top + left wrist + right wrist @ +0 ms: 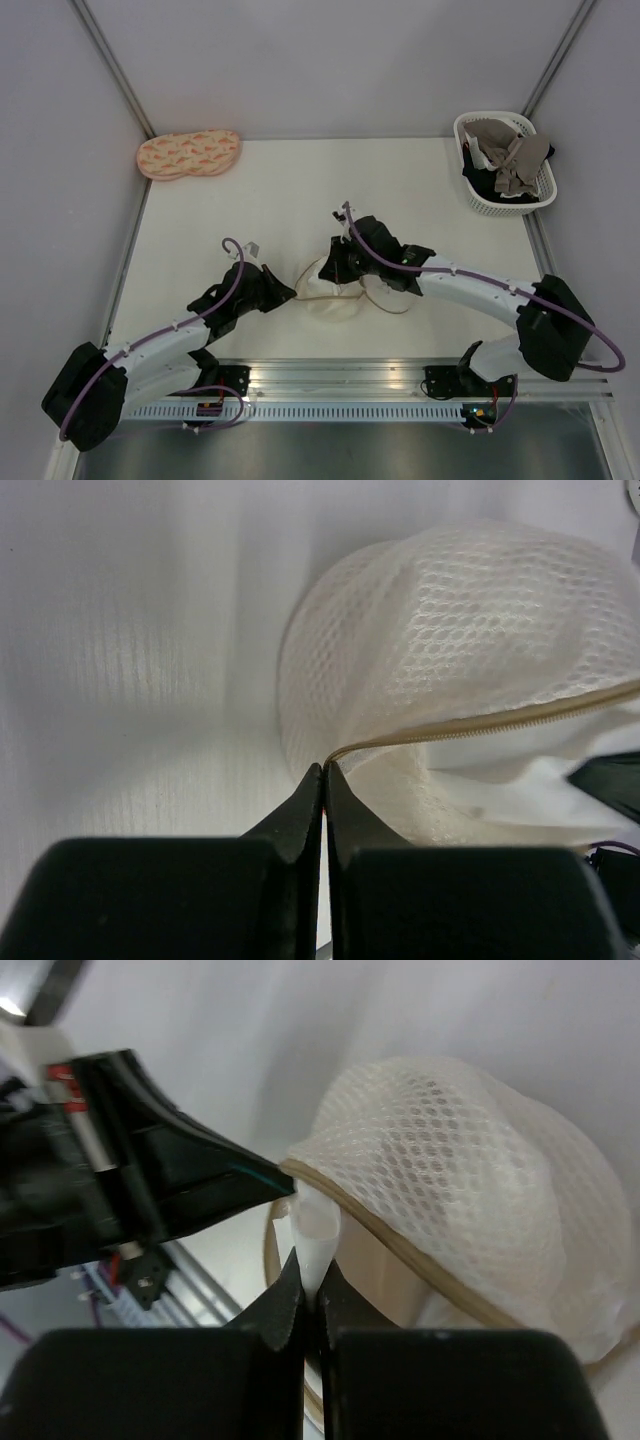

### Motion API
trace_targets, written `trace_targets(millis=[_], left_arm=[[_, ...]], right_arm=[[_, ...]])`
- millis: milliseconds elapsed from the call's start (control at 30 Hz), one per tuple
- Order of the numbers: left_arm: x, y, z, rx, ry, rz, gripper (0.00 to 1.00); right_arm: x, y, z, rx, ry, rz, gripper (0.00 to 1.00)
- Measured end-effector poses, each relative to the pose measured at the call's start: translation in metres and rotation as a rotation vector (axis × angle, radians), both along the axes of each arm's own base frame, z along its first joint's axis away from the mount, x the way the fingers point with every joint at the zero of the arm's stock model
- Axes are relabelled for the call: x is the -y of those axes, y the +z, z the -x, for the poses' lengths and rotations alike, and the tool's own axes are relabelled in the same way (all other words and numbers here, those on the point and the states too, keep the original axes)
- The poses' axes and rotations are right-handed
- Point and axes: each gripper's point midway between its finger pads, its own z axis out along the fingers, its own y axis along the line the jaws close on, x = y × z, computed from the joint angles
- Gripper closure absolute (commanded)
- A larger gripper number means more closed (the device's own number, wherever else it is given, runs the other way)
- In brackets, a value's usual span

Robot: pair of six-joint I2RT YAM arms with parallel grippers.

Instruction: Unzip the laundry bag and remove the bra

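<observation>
The laundry bag [330, 292], cream-white mesh with a tan zipper rim, lies on the table between my two grippers, and its zipper is open. My left gripper [291, 293] is shut on the end of the zipper rim [480, 723] at the bag's left side [450, 630]. My right gripper [337, 270] is shut on a fold of plain white fabric, the bra [318, 1232], which comes out from under the rim at the bag's opening [450, 1170]. More white fabric shows inside the opening [540, 785]. The left gripper's fingers [200, 1185] sit just beside the right gripper's tips.
A white basket [470, 185] with beige and black clothes stands at the back right. A pink-orange patterned pouch [188, 153] lies at the back left. A metal rail [340, 375] runs along the near table edge. Walls close in the sides.
</observation>
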Motion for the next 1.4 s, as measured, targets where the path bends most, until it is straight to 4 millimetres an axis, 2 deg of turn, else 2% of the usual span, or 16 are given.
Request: trace_targets(millis=[133,233,333,467,667,767,867,933,1067,1200,1300,1400], left_arm=[[0.000,0.005,-0.001,0.015,0.002,0.010,0.98],[0.001,0.006,-0.002,0.021,0.002,0.015,0.98],[0.003,0.011,-0.004,0.035,0.005,0.032,0.98],[0.006,0.020,-0.008,0.056,0.004,0.050,0.98],[0.010,0.032,-0.013,0.083,0.003,0.071,0.98],[0.009,0.031,-0.012,0.078,0.004,0.067,0.98],[0.006,0.024,-0.010,0.055,0.010,0.047,0.98],[0.003,0.021,-0.008,0.040,0.012,0.036,0.98],[0.003,0.021,-0.007,0.038,0.013,0.034,0.98],[0.003,0.016,-0.007,0.022,0.010,0.024,0.98],[0.004,0.012,-0.006,0.008,0.005,0.020,0.98],[0.006,0.010,-0.005,-0.001,-0.005,0.022,0.98]], right_arm=[[0.007,0.052,-0.002,0.019,0.017,-0.159,1.00],[0.018,0.080,0.001,0.014,0.023,-0.271,1.00],[0.032,0.098,0.001,-0.036,0.009,-0.399,1.00],[0.047,0.113,-0.008,-0.119,-0.032,-0.557,1.00],[0.052,0.144,-0.010,-0.228,-0.023,-0.870,1.00],[0.048,0.143,-0.020,-0.370,-0.056,-0.998,0.99],[0.044,0.125,-0.029,-0.497,-0.107,-1.029,1.00],[0.042,0.123,-0.028,-0.526,-0.107,-1.038,0.99],[0.039,0.144,-0.021,-0.470,-0.029,-1.074,0.99],[0.037,0.169,-0.023,-0.397,0.032,-1.110,1.00],[0.030,0.185,-0.031,-0.355,0.069,-1.135,1.00],[0.022,0.192,-0.042,-0.352,0.080,-1.150,1.00]])
